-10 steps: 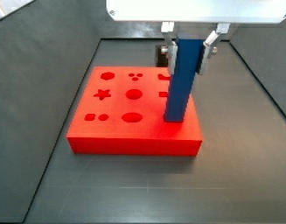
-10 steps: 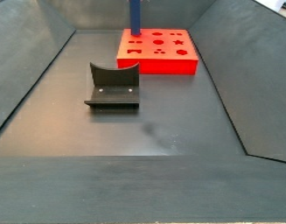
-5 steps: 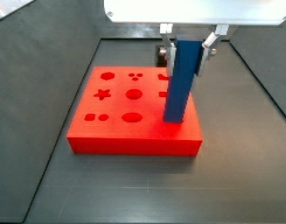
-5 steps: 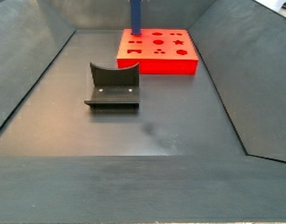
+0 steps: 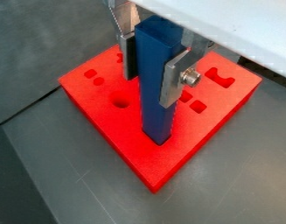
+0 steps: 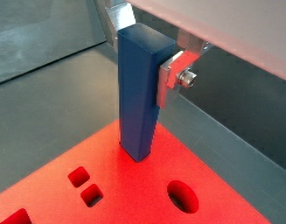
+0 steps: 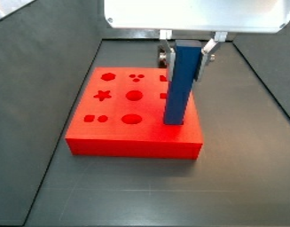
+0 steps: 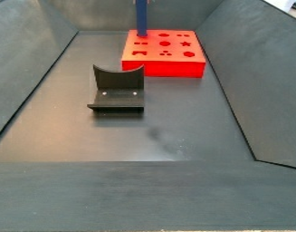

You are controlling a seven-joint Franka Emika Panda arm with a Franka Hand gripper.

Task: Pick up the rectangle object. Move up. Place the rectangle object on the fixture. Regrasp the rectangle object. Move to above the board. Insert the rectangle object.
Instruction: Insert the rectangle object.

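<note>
While the pincer (image 5: 155, 66) grips the upright blue rectangular bar (image 5: 158, 83) over the flat red holed board (image 5: 115, 131), only insertion seems left

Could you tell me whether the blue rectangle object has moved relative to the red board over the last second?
Not noticeably. In a side view the rectangle object, held upright in the gripper, has shifted a little left together with the board, its lower end near the board's right edge.

White-bodied gripper (image 5: 153, 61) with silver plate fingers (image 5: 176, 72)

Above the board (image 7: 112, 120), a flat white housing; one finger plate bears a round silver screw (image 6: 187, 79).
</note>
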